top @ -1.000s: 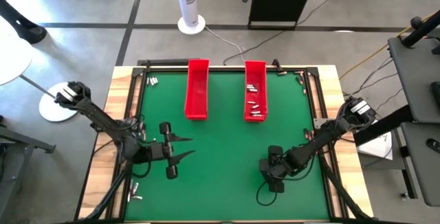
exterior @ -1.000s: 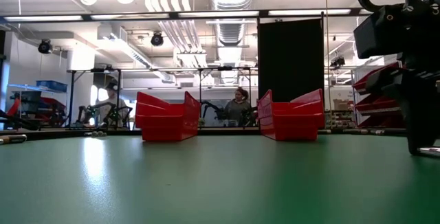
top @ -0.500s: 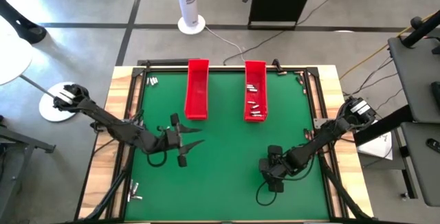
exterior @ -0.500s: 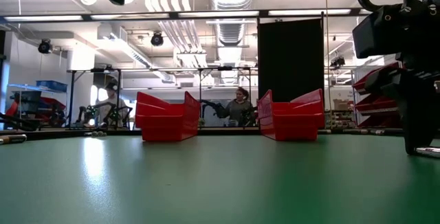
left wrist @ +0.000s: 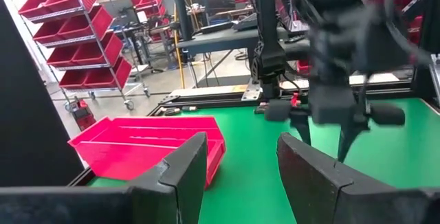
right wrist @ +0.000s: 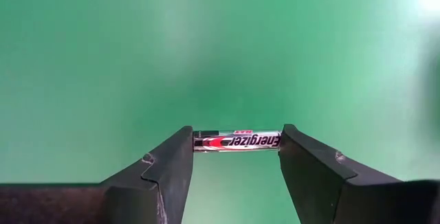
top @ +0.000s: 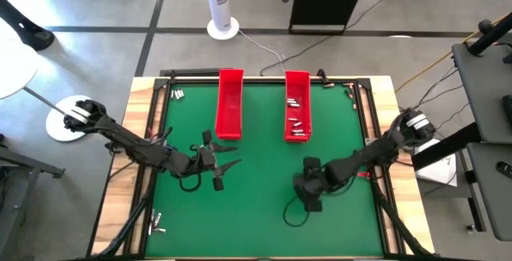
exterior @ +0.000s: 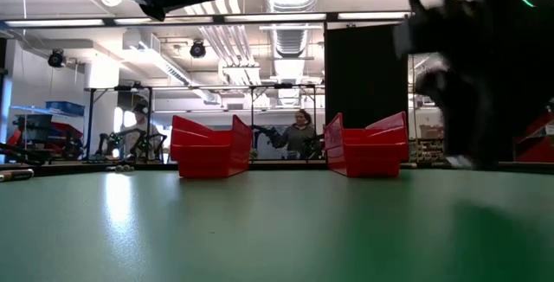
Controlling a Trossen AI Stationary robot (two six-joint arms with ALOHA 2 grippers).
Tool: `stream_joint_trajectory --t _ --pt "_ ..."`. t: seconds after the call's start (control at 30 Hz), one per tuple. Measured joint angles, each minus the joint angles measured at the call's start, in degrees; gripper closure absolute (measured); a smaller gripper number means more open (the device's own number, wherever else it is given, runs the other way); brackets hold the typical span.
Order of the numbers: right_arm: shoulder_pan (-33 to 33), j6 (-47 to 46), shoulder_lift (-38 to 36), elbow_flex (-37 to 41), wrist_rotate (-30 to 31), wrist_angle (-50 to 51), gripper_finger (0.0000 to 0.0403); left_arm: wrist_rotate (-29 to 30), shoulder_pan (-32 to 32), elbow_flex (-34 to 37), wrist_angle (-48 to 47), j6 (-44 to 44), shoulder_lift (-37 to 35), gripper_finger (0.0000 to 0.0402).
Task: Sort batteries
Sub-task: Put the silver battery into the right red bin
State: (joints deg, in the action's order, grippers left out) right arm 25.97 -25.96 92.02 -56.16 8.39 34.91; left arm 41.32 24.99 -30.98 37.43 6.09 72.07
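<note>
Since 1 second ago, the right gripper (top: 307,190) has moved toward the middle of the green table (top: 256,221), and the left gripper (top: 228,167) has come forward from the left edge, nearer to the left red tray (top: 229,101). In the low view the right arm is now blurred.

In the right wrist view, the right gripper (right wrist: 236,157) is clamped on 1 battery (right wrist: 236,141), which lies crosswise between its 2 fingers (right wrist: 165,165), each end touching 1 pad, above the green surface. The label on it reads "Energizer", in dark letters on a silver-white band.

The left gripper (left wrist: 240,165) has its fingers parted and holds nothing; it hangs over the table, pointing at the right arm.

Several more batteries (top: 297,123) lie in the right red tray (top: 297,81). Other small groups of batteries lie on the green mat, near the far left corner (top: 177,94) and the near left corner (top: 155,222).
</note>
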Motion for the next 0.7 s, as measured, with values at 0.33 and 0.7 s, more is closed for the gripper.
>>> stream_joint_trajectory --t 0.33,0.7 --pt "-15.89 18.71 -6.57 -10.27 -0.53 11.57 0.0237 0.02 -0.08 0.00 -0.13 0.31 0.00 0.0244" --pt "-38.18 37.80 -5.41 -15.30 -2.18 16.26 0.0276 0.10 -0.25 0.00 -0.39 0.46 0.00 0.0244"
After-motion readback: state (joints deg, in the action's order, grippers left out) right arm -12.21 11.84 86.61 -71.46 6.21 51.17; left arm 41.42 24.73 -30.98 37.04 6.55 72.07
